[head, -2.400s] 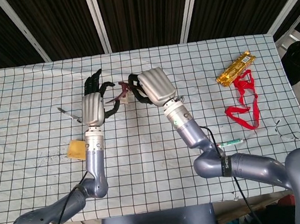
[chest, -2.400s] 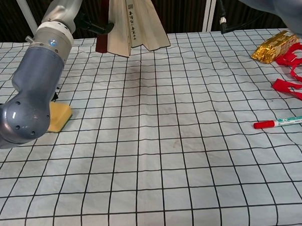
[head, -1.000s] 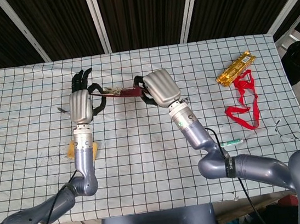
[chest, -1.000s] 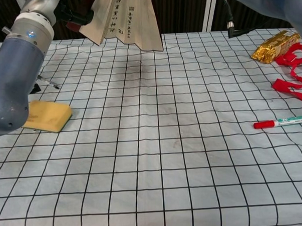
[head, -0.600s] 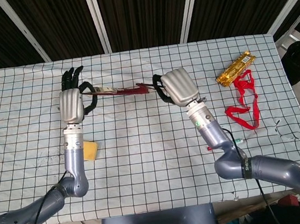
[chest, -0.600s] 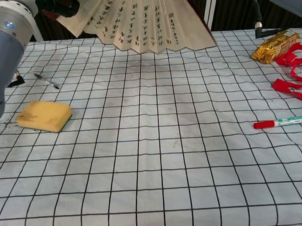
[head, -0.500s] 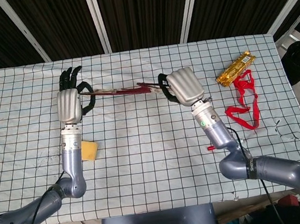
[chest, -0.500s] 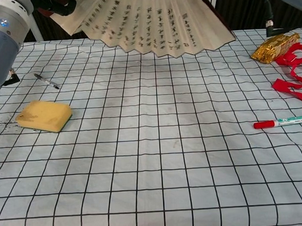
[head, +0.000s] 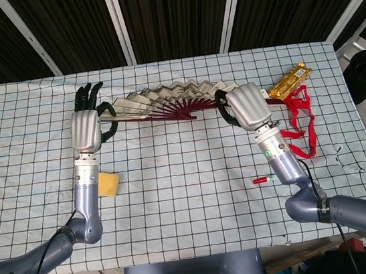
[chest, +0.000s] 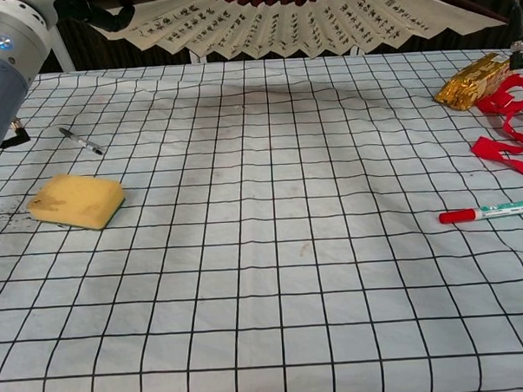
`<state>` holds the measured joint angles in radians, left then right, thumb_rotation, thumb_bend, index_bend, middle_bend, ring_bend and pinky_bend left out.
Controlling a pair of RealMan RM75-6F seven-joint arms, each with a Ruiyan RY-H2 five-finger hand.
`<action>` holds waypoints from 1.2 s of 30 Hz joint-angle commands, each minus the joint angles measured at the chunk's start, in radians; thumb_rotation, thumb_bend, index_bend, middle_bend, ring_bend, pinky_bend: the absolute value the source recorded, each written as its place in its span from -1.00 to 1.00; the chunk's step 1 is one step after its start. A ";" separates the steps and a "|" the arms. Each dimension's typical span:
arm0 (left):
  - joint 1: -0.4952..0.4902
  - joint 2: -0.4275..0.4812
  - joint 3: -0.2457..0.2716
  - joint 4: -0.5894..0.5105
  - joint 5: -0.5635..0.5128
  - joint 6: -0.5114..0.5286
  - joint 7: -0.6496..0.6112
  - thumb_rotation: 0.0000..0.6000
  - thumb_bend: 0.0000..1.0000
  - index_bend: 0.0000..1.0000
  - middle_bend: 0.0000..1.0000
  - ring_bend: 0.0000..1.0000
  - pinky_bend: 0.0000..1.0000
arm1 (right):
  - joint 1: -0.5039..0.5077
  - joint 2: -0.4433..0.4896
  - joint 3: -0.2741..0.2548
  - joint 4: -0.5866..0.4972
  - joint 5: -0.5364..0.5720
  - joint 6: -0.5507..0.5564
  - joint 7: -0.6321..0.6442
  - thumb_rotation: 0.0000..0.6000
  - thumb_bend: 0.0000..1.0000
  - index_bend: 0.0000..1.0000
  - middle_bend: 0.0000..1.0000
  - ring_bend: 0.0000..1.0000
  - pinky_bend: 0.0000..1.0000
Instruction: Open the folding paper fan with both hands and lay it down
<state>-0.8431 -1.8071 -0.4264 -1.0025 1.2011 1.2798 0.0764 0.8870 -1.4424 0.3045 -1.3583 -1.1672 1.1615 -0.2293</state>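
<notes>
Fan spread wide, held aloft between both hands.
Left hand (head: pixel 87 126) pinching fan's (head: pixel 165 103) left end rib, other fingers splayed; right hand (head: pixel 248 107) curled on right end. Pleats arc beyond hands, above the table (chest: pixel 274 274).

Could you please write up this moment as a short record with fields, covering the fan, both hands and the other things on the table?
fan: paper fan spread wide, held above the table, calligraphy on its leaves
left hand: left hand holds the fan's left end
right hand: right hand holds the fan's right end
left side of table: yellow sponge, black pen
right side of table: gold packet, red ribbon, red-capped marker
laid down: not yet
</notes>
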 commanded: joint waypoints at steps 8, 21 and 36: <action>-0.004 -0.040 0.028 0.078 0.009 -0.018 -0.022 1.00 -0.07 0.34 -0.77 -1.00 -1.00 | -0.065 -0.026 -0.060 0.065 -0.082 0.040 0.056 1.00 -0.03 0.72 0.76 0.89 0.54; 0.013 -0.083 0.065 0.154 0.021 -0.037 -0.058 1.00 -0.07 0.34 -0.77 -1.00 -1.00 | -0.124 -0.078 -0.108 0.122 -0.133 0.060 0.073 1.00 -0.03 0.72 0.76 0.89 0.54; 0.066 -0.116 0.121 0.192 0.047 -0.039 -0.088 1.00 -0.07 0.34 -0.77 -1.00 -1.00 | -0.190 -0.114 -0.149 0.158 -0.178 0.076 0.081 1.00 -0.03 0.72 0.76 0.88 0.54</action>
<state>-0.7801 -1.9216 -0.3071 -0.8105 1.2459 1.2398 -0.0103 0.6991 -1.5550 0.1569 -1.1998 -1.3430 1.2362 -0.1480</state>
